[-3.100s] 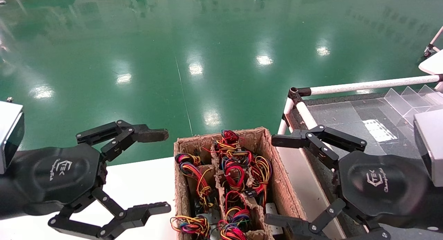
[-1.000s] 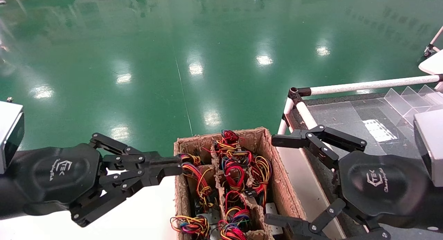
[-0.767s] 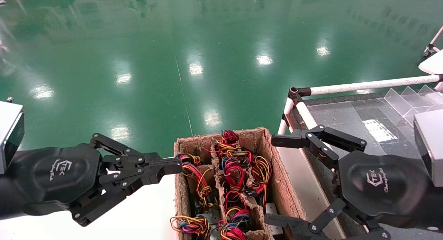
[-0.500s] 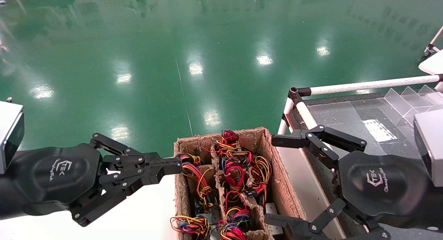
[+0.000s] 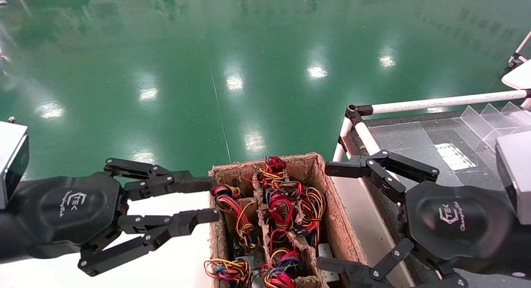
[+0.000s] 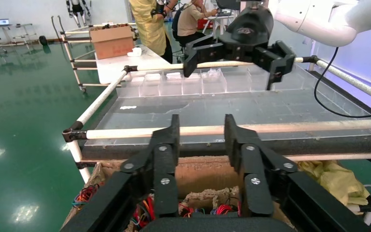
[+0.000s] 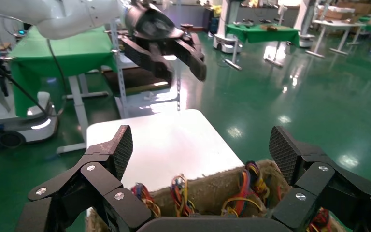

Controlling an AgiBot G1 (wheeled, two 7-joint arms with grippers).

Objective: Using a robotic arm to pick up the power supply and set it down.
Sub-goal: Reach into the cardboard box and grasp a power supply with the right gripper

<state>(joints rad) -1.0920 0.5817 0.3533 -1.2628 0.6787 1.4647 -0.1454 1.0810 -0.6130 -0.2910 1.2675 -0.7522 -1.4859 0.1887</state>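
From my console the floor (image 5: 232,51) reads as a glossy green coating, mirror-smooth, throwing back the ceiling lights. The box (image 5: 332,213) is rough brown pulp cardboard, fibrous and ragged along its rim and dividers. The wires (image 5: 282,205) inside wear smooth, shiny plastic insulation in red, yellow and orange. Between them I catch slivers of dull silver-grey metal, a power supply (image 5: 325,251) (only a corner shows). The left gripper (image 5: 205,200) and right gripper (image 5: 332,216) look like matt black plastic with small bright metal rivets; the right one's pads (image 7: 123,146) are finely textured. The table (image 5: 174,255) is smooth matt white. The rack's rails (image 5: 448,101) are white tubing, its dividers (image 5: 489,115) clear glossy plastic.
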